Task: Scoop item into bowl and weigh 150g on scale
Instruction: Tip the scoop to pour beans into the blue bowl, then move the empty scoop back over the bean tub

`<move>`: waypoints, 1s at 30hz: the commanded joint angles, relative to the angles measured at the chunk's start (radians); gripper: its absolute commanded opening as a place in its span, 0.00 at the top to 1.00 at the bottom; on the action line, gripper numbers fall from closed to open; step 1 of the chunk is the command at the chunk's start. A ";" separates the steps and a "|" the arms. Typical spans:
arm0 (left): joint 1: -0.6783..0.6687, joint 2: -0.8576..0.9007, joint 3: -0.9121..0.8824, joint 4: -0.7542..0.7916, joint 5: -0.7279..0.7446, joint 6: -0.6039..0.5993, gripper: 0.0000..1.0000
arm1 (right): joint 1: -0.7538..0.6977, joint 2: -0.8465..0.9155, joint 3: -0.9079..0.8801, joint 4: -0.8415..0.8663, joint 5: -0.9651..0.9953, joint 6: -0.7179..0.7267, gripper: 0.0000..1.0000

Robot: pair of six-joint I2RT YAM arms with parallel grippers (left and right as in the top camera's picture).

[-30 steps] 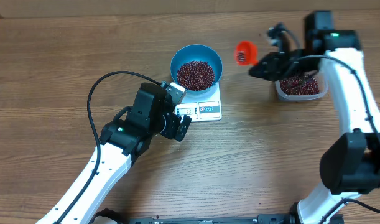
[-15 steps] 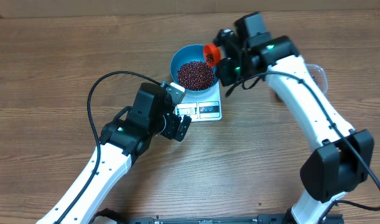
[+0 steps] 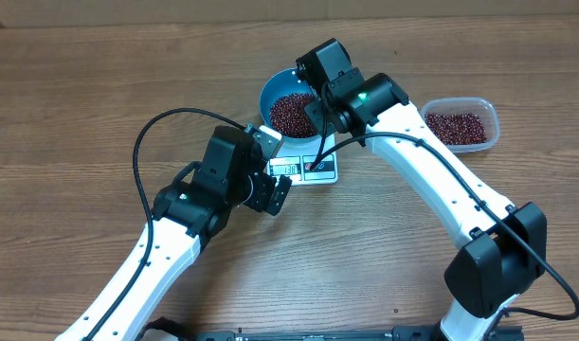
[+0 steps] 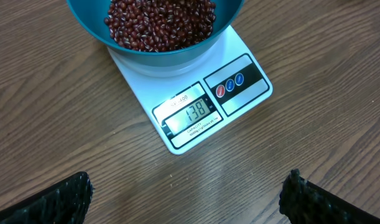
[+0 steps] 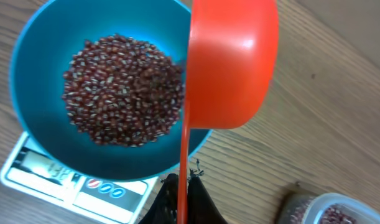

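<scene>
The left wrist view made the scale (image 4: 239, 50) display (image 4: 188, 113) legible: 138, above the wide-open, empty left gripper (image 4: 190, 199). Only the right wrist view showed the right gripper (image 5: 183, 202) clamping an orange scoop (image 5: 233, 62) tipped over beans (image 5: 121, 93) in the blue bowl (image 5: 34, 56).

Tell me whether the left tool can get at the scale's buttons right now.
Probably yes: the open left tool faces the scale, only bare table lying before its buttons; the bowl sits farther back.

bowl (image 4: 171, 55) cut off at left wrist view's top, scale (image 5: 84, 190) readout blurred in right wrist view
</scene>
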 commanded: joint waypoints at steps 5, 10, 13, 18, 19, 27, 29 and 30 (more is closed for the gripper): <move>0.005 0.005 -0.003 0.003 -0.006 0.004 0.00 | -0.012 -0.004 0.050 -0.004 -0.064 -0.006 0.96; 0.005 0.005 -0.003 0.003 -0.006 0.004 0.01 | -0.081 -0.019 0.130 -0.074 -0.209 -0.007 0.96; 0.005 0.005 -0.003 0.003 -0.006 0.004 0.00 | -0.152 -0.031 0.203 -0.162 -0.261 -0.007 0.96; 0.005 0.005 -0.003 0.003 -0.006 0.004 0.00 | -0.288 -0.051 0.287 -0.322 -0.273 -0.007 0.96; 0.005 0.005 -0.003 0.003 -0.006 0.004 0.00 | -0.319 -0.054 0.295 -0.354 -0.273 -0.007 0.96; 0.005 0.005 -0.003 0.003 -0.006 0.004 0.00 | -0.565 -0.049 0.267 -0.544 -0.296 -0.006 0.96; 0.005 0.005 -0.003 0.003 -0.006 0.004 0.01 | -0.618 -0.047 0.238 -0.544 -0.320 -0.006 0.96; 0.005 0.005 -0.003 0.003 -0.006 0.004 0.00 | -0.639 -0.047 0.219 -0.539 -0.330 -0.006 0.96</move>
